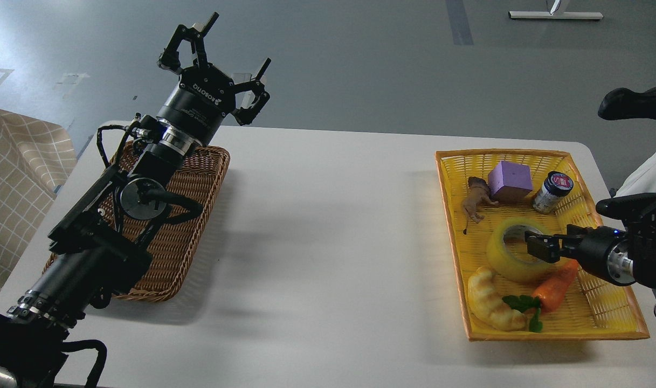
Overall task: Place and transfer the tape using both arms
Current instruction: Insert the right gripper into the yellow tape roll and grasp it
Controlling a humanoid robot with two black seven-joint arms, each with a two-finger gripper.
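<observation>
While the left arm [117, 210] reaches up along the left side of a white bench [328, 242], its jaws [217, 64] are raised past the bench's far edge, fingers spread wide apart and holding nothing. This arm passes over a brown wicker basket [198, 215] that sits near the bench's left edge; no contents can be seen in the part of the basket that shows.

Near the right edge of the bench lies a yellow woven tray [602, 307]. The tape [508, 264], a wide translucent yellow roll with a pale core, lies flat in the middle of this tray, hole facing up. The right arm [619, 253] enters from the right edge, and its jaws [540, 245] are at the tape's rim, one dark finger over the core opening. Whether they are closed on the roll cannot be told from this angle.

Around the tape in the tray: a purple block [510, 180] toward the far side, a small brown animal figure [476, 202] to its left, and a small jar [553, 192] with a dark lid to its right. Toward the near side lie a pale croissant toy [489, 299] and an orange carrot toy [554, 285] with green leaves, the carrot touching the tape's near right side.
</observation>
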